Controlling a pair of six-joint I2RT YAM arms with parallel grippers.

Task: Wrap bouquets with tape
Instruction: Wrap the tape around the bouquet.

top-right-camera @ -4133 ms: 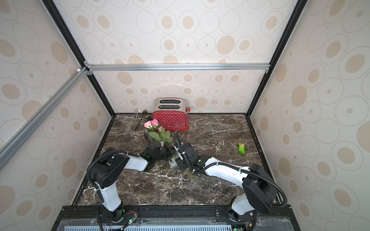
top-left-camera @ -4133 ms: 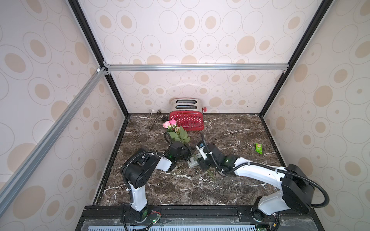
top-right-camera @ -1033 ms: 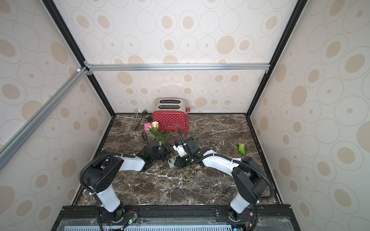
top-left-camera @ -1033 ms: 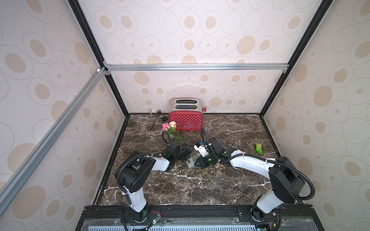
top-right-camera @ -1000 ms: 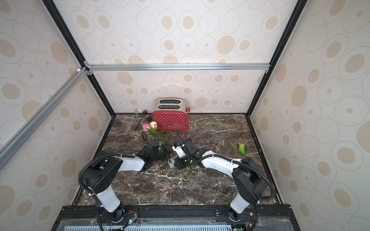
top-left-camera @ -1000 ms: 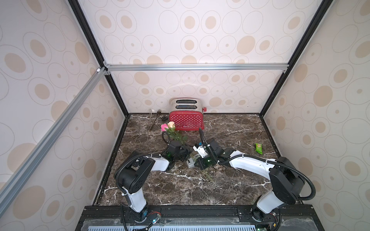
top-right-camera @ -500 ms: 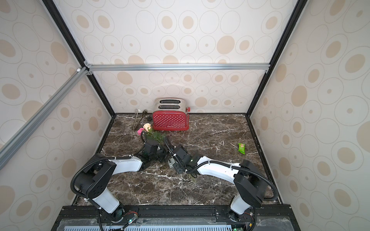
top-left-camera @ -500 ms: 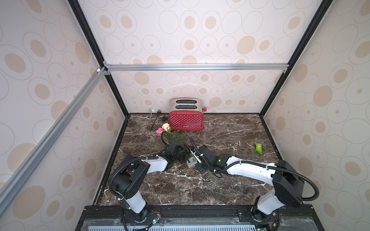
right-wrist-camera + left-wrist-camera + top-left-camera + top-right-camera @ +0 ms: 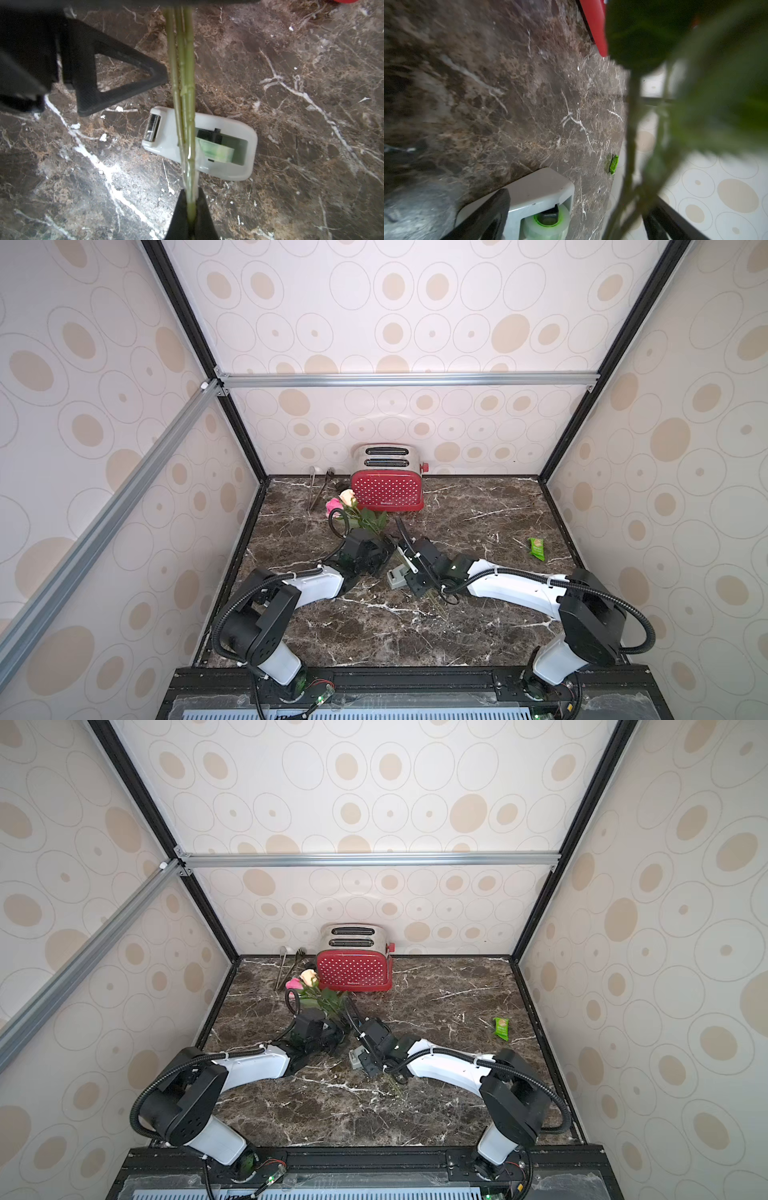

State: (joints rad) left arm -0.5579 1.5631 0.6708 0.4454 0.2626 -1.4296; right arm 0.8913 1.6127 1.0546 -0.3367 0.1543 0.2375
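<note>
Left pincer newly apart; only right wrist view shows right pincer clamping bouquet.

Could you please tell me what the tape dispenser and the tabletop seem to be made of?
Tape dispenser: probably moulded plastic, pale grey, smooth, rounded corners. Tabletop: polished brown marble or a marble-look laminate; white veins, glare patch.

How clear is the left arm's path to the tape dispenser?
Likely yes. The left gripper, jaws open, sits right beside the tape dispenser, nothing between them. Only the rose stems, pinched in the right gripper, cross above it and could snag.
</note>
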